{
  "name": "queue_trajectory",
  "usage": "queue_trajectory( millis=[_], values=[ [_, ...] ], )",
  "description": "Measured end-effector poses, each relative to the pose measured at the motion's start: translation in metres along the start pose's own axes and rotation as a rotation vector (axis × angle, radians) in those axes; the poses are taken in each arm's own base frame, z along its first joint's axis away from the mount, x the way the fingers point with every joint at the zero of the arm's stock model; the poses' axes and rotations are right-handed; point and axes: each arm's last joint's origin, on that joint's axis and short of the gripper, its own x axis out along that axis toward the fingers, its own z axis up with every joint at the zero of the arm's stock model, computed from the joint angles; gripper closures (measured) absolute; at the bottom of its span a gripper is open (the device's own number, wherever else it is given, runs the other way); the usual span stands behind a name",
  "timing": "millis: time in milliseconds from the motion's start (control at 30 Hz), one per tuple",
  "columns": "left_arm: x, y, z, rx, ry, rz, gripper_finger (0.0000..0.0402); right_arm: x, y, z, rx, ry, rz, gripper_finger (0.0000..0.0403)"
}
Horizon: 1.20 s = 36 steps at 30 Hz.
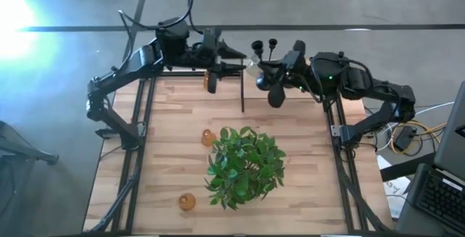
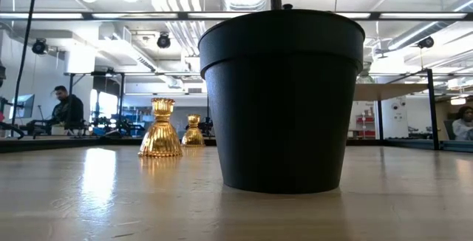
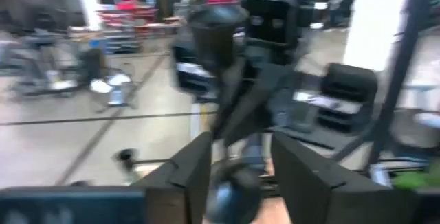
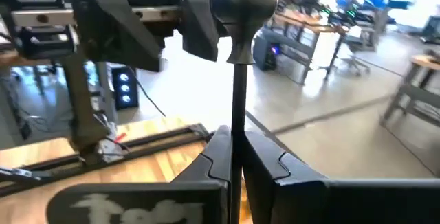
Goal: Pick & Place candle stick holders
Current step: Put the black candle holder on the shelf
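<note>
A black thin-stemmed candle stick holder (image 4: 238,80) stands upright in the air over the table's far edge, with my right gripper (image 4: 237,138) shut on it. Its round base (image 1: 276,95) shows from above. My left gripper (image 3: 240,162) is open, and its fingers reach toward the holder; I cannot tell whether they touch it. Two amber holders (image 1: 208,137) (image 1: 187,202) stand on the table, left of the plant. A third amber one (image 1: 211,81) sits under my left arm. Two more black holders (image 1: 256,46) (image 1: 272,43) show beyond the far edge. My right gripper pinches the holder's thin stem (image 4: 238,107) between its two fingers, below the cup (image 4: 244,1). The fingers come level from the table's right side and lie across the stem. The holder stands upright in the hold, lifted clear of the table.
A green leafy plant (image 1: 243,164) in a black pot (image 2: 281,100) fills the table's middle and hides much of the low view. A thin dark post (image 1: 242,91) stands near the far edge between the arms. Bare wood lies left and right of the plant.
</note>
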Motion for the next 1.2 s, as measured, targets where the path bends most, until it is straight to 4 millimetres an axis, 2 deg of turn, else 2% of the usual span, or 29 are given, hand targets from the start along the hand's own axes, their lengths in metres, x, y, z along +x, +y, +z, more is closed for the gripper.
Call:
queue_trajectory(
  millis=[133,200,300,400,533,633,833,1033,1200],
  values=[
    [-0.016,0.004,-0.003,0.014,0.108,0.175,0.0201,-0.021,-0.008,-0.002,0.027,0.038,-0.080,0.0394],
    [-0.030,0.007,-0.005,0.016,0.178,0.290,0.0192,-0.038,-0.013,-0.003,0.025,0.040,-0.166,0.0394],
    [-0.054,0.009,-0.005,0.019,0.190,0.398,0.0190,-0.064,-0.017,-0.015,0.009,0.036,-0.321,0.0394],
    [-0.074,0.006,-0.008,0.026,0.138,0.458,0.0194,-0.087,-0.017,-0.037,0.018,0.015,-0.449,0.0394],
    [-0.095,0.002,-0.023,0.053,0.026,0.535,0.0196,-0.112,-0.017,-0.082,-0.005,-0.031,-0.598,0.0394],
    [-0.107,-0.001,-0.037,0.087,-0.081,0.596,0.0196,-0.117,-0.017,-0.119,-0.023,-0.066,-0.681,0.0394],
    [-0.115,-0.003,-0.077,0.106,-0.170,0.751,0.0196,-0.120,-0.029,-0.181,0.081,-0.105,-0.689,0.0395],
    [-0.120,-0.006,-0.102,0.083,-0.168,0.798,0.0195,-0.125,-0.045,-0.218,0.143,-0.125,-0.722,0.0395],
    [-0.120,-0.006,-0.110,0.066,-0.141,0.830,0.0195,-0.129,-0.055,-0.239,0.175,-0.135,-0.751,0.0395]
  ],
)
